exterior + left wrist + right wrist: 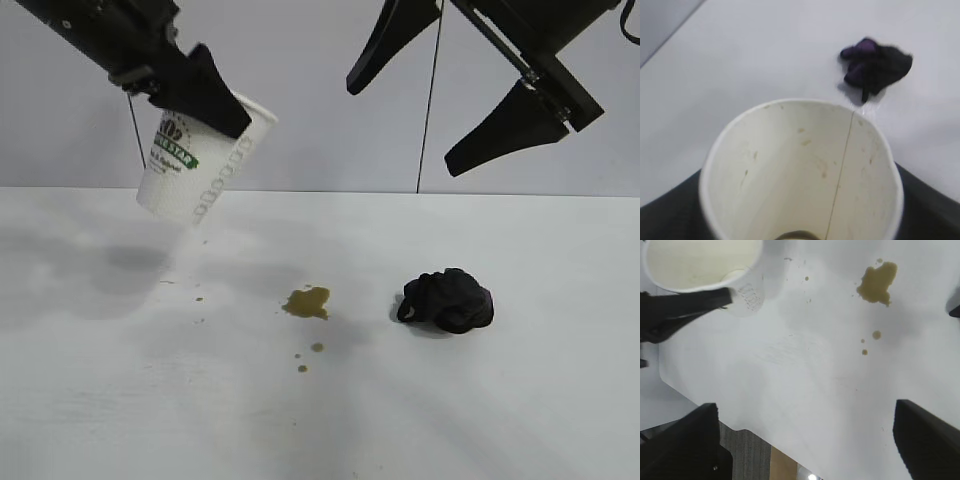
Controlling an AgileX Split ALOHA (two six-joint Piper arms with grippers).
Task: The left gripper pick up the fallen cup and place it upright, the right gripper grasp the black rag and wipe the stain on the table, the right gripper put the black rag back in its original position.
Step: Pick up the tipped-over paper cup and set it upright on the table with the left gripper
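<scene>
While the left claw (205, 95) holds the cup (205, 160) in the air at the far left of the scene, the rest of the job waits untouched. The cup is pinched near its rim between the two black fingers. It hangs clear of the tabletop (100, 400), tilted, its base pointing down and to the left and its open mouth up and to the right. Its green logo band faces the exterior camera. The left wrist view looks straight into the cup's mouth, where a few brown flecks mark the pale inner wall.

The right claw (420, 95) hangs high at the far right with its fingers spread wide and nothing between them.

The stain (307, 301), an olive-brown blotch, lies near the middle of the tabletop, with a few small drops on its near side and more fine specks off to the left, below the cup. The rag (450, 300), a bunched black lump, sits to the right of the stain, apart from it, roughly beneath the right claw.

By my reading, the first step is half done: the cup is lifted but not yet stood upright. Taking the rag, wiping the stain and returning the rag all remain.
</scene>
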